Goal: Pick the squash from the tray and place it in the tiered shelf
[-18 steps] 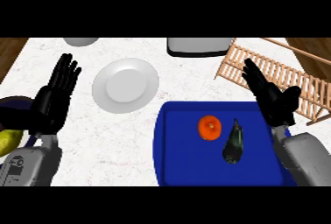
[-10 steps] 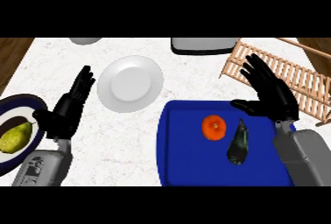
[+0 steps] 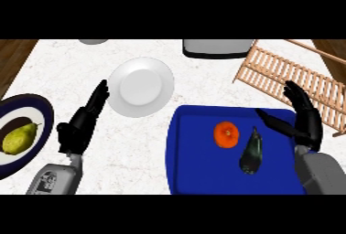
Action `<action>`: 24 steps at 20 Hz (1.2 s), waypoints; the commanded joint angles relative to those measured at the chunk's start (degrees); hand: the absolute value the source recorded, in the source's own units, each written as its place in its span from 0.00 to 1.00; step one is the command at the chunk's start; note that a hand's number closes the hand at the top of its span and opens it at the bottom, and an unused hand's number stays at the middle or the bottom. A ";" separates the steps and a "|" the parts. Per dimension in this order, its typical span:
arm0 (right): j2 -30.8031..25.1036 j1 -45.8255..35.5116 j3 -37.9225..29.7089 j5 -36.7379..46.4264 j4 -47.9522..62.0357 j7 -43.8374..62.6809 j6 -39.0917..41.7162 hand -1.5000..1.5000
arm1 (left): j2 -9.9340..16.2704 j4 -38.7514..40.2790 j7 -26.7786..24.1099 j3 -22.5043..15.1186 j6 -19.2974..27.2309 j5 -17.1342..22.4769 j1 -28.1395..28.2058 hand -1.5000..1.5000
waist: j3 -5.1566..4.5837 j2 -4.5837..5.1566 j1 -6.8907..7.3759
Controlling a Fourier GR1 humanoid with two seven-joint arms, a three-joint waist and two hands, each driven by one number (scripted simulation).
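At the far left, a dark-rimmed plate [image 3: 42, 119] is sitting on the white marbled counter [image 3: 135, 146], partly cut by the view's edge, and it is carrying a yellow-green pear [image 3: 18, 138]. Just to its right, the left robot hand [image 3: 82, 123] is standing open over the counter, its fingers straight and pointing up and away, holding nothing. Beside those fingertips, a plain white plate [image 3: 141, 87] is lying on the counter, apart from the tray. At the top edge, a small grey object [image 3: 93, 41] is showing only in part, and further right a grey and white appliance-like thing [image 3: 218, 47] is also being cut off by the view.

The blue tray [image 3: 196, 164] is filling the lower middle and right. On it an orange round fruit [image 3: 227, 135] is lying, and just beside it, to the right, the dark elongated squash [image 3: 251, 151] is resting on the tray surface, untouched by either hand. The right robot hand [image 3: 303, 119] is hovering open near the tray's right edge, fingers close together and slightly curved, thumb reaching toward the squash but staying apart from it. Behind that hand, the wooden slatted tiered shelf [image 3: 283, 73] is standing at the upper right, slanting across the counter.
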 commanded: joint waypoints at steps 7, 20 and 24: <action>-7.79 1.81 3.75 0.49 -2.37 0.69 18.69 0.00 | 0.11 0.66 -0.26 1.18 -0.93 -0.33 0.90 0.50 | -0.19 -0.59 -0.23; -19.84 -4.43 16.60 12.64 -24.20 35.76 24.21 0.00 | -1.48 0.25 2.08 0.51 0.65 -2.65 -0.67 0.50 | -0.27 -0.79 0.00; -24.30 -4.81 20.68 16.00 -31.52 43.96 29.67 0.00 | -2.02 -0.03 1.43 0.40 -0.46 -1.65 0.25 0.50 | -0.27 -0.81 -0.49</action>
